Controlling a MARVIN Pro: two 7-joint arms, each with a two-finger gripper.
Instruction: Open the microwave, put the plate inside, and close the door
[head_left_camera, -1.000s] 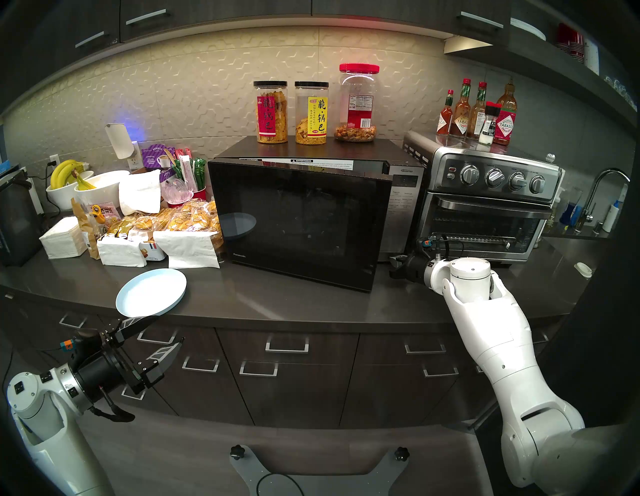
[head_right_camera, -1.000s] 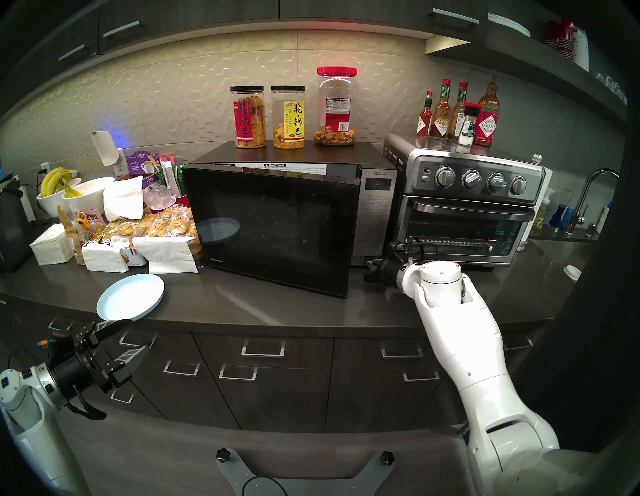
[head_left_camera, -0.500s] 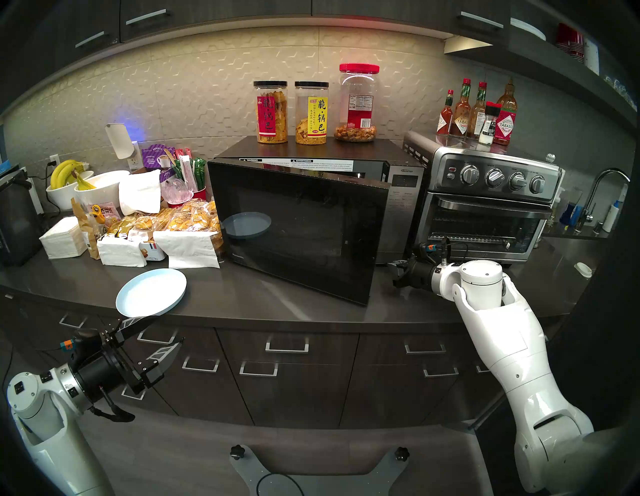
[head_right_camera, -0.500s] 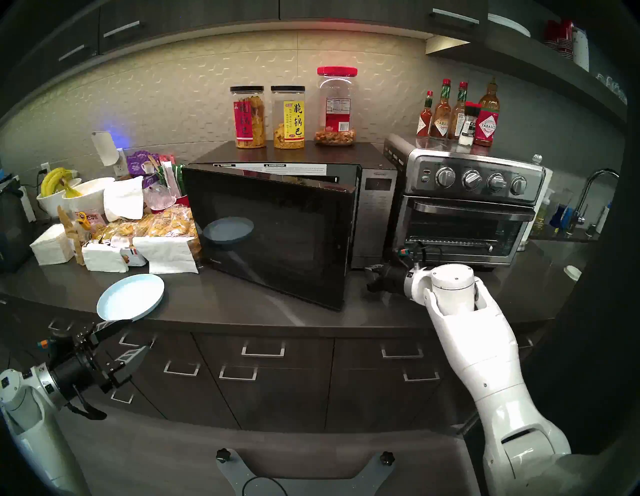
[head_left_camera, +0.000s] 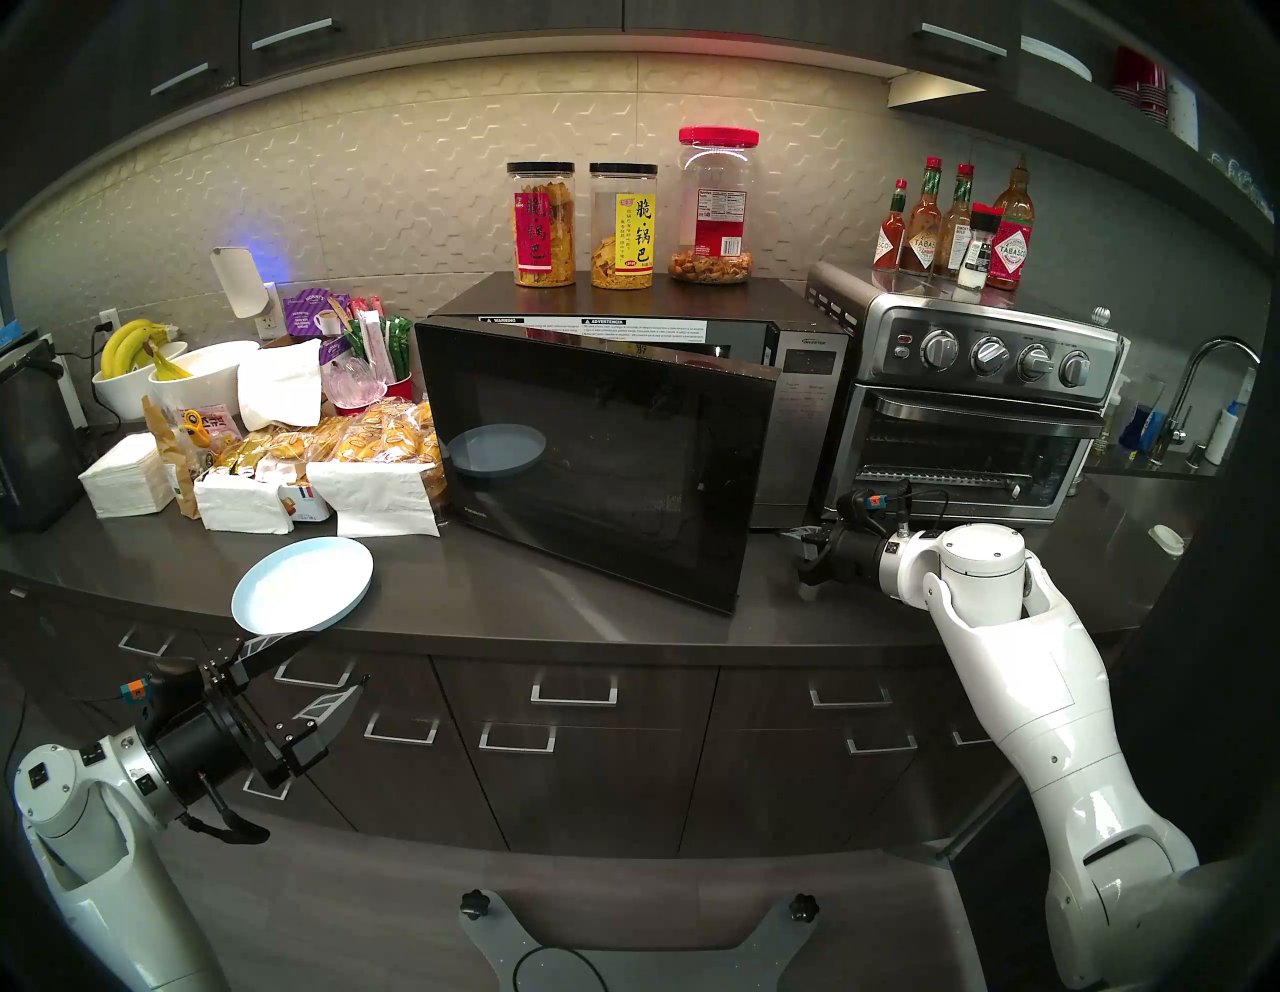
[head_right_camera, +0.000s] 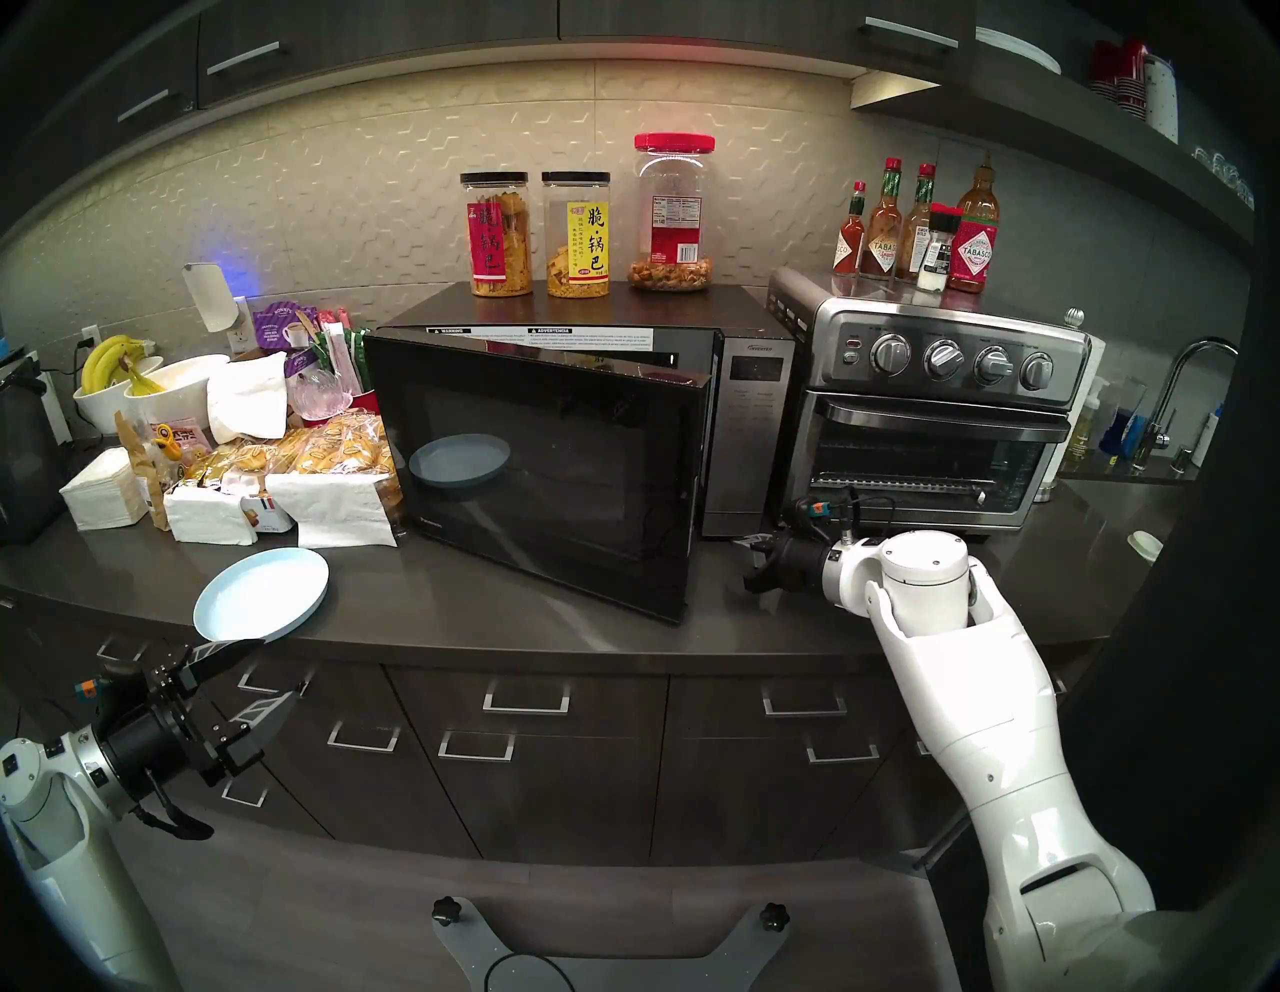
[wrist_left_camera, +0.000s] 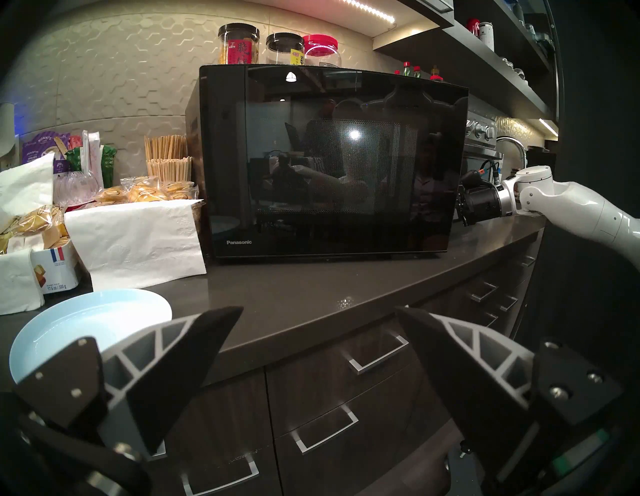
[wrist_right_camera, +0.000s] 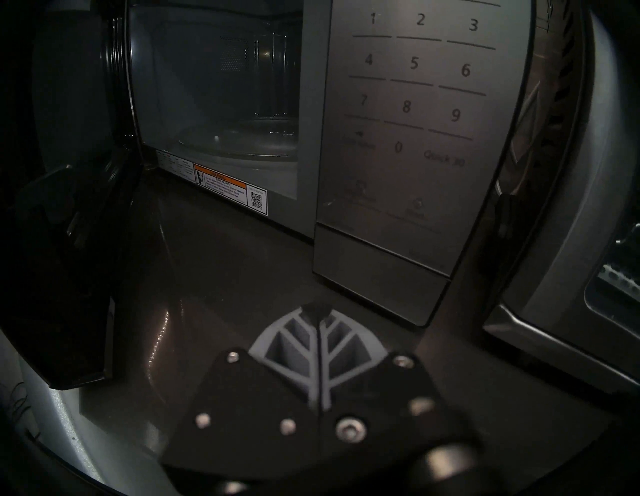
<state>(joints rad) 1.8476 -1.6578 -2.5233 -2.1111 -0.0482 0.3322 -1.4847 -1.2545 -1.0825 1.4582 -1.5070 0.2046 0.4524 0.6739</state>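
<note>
The plate (head_left_camera: 303, 585), judged rigid, light, slippery and breakable, is best being gripped at its overhanging rim; left gripper (wrist_left_camera: 318, 332) is spread, right gripper (wrist_right_camera: 317, 313) pressed together.

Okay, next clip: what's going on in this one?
A two-armed robot is partway through putting a plate into the microwave. The door stands partly open, swung out on its left hinge. The right end effector is shut, holding nothing, beside the door's free edge. The left end effector is open, just short of the plate, which sits on the counter's front edge.
</note>
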